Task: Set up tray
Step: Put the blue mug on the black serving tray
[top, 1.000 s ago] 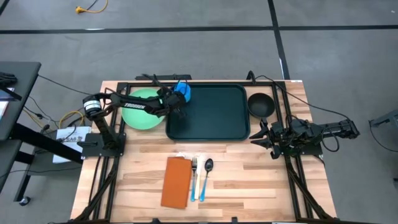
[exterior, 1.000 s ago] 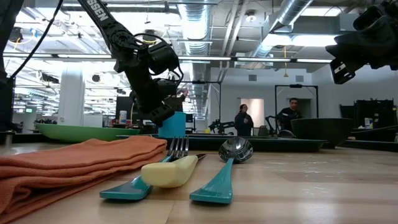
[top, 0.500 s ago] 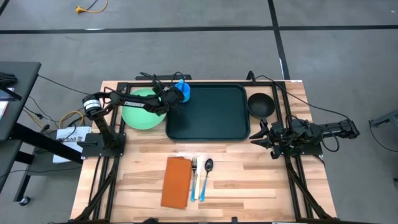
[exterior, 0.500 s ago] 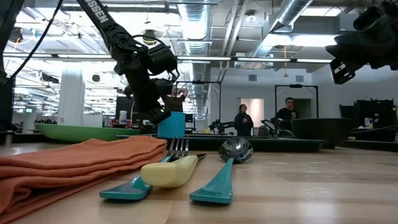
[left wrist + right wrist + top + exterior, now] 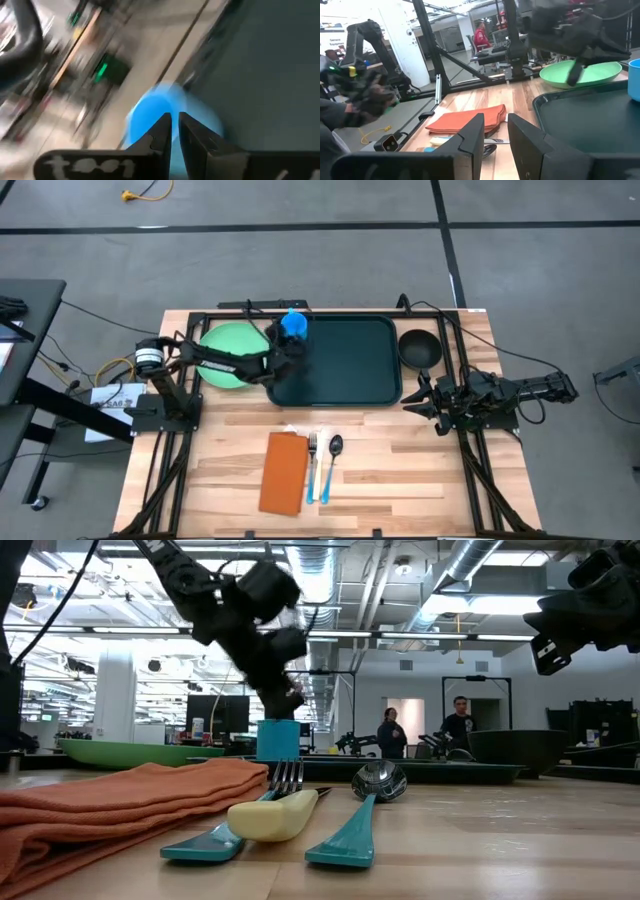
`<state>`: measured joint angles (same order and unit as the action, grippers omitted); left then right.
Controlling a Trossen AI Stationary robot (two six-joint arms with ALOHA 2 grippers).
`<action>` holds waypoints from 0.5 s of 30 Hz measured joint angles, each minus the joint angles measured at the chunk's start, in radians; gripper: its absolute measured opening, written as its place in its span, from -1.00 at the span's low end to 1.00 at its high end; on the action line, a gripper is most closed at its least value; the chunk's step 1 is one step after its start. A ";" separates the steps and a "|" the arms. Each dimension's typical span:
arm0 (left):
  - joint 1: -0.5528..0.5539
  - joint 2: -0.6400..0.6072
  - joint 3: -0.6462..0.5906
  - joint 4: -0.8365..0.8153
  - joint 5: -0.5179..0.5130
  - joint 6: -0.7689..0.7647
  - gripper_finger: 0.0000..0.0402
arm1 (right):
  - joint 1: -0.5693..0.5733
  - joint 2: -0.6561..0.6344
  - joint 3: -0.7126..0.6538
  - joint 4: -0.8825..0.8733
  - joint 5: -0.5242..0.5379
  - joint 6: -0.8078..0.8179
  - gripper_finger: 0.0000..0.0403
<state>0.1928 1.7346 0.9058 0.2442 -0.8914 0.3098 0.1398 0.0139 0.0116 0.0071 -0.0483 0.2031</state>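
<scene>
The dark green tray (image 5: 340,365) lies at the table's far middle. A blue cup (image 5: 293,325) stands upright on the tray's far left corner, also seen in the low view (image 5: 277,738). My left gripper (image 5: 290,355) hovers just near of the cup and above it (image 5: 285,695). Its fingers are open by a narrow gap (image 5: 173,125), and the cup (image 5: 150,112) shows blurred beyond them. The light-green plate (image 5: 225,345) sits left of the tray, under my left arm. My right gripper (image 5: 412,396) waits open at the tray's right, above the table.
A black bowl (image 5: 418,348) stands right of the tray's far corner. Near the table's front lie an orange napkin (image 5: 283,472), a fork (image 5: 312,465) and a spoon (image 5: 333,460) with teal handles. Black frame rails run along both table sides. People stand in the room beyond.
My left gripper has risen from beside the cup's left side to above the cup's rim, moving fast enough to blur. The cup has stayed standing on the tray.
</scene>
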 joint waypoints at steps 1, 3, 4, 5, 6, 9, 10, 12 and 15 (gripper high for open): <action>-0.018 0.000 0.000 0.052 0.058 0.037 -0.86 | 0.000 0.000 0.000 0.000 0.000 0.000 -0.59; -0.045 -0.002 0.000 0.124 0.237 0.087 -0.86 | 0.000 0.000 0.000 0.000 0.000 0.000 -0.59; -0.050 -0.002 0.000 0.146 0.342 0.095 -0.86 | 0.000 0.000 0.000 0.000 0.000 0.000 -0.59; -0.050 -0.002 0.000 0.159 0.437 0.095 -0.86 | 0.000 0.000 0.000 0.000 0.000 0.000 -0.59; -0.045 -0.002 0.000 0.165 0.518 0.084 -0.86 | 0.000 0.000 0.000 0.000 0.000 0.000 -0.59; -0.005 -0.002 0.006 0.126 0.624 0.016 -0.86 | 0.000 0.000 0.000 0.000 0.000 0.000 -0.59; 0.017 -0.002 0.011 0.093 0.627 -0.008 -0.86 | 0.000 0.000 0.000 0.000 0.000 0.000 -0.59; 0.061 -0.002 0.017 0.027 0.628 -0.047 -0.86 | 0.000 0.000 0.000 0.000 0.000 0.001 -0.59; 0.122 -0.002 0.018 -0.036 0.663 -0.087 -0.86 | 0.000 0.000 0.000 0.000 0.000 0.001 -0.59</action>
<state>0.3148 1.7329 0.9237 0.2081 -0.2286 0.2224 0.1398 0.0139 0.0116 0.0067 -0.0483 0.2043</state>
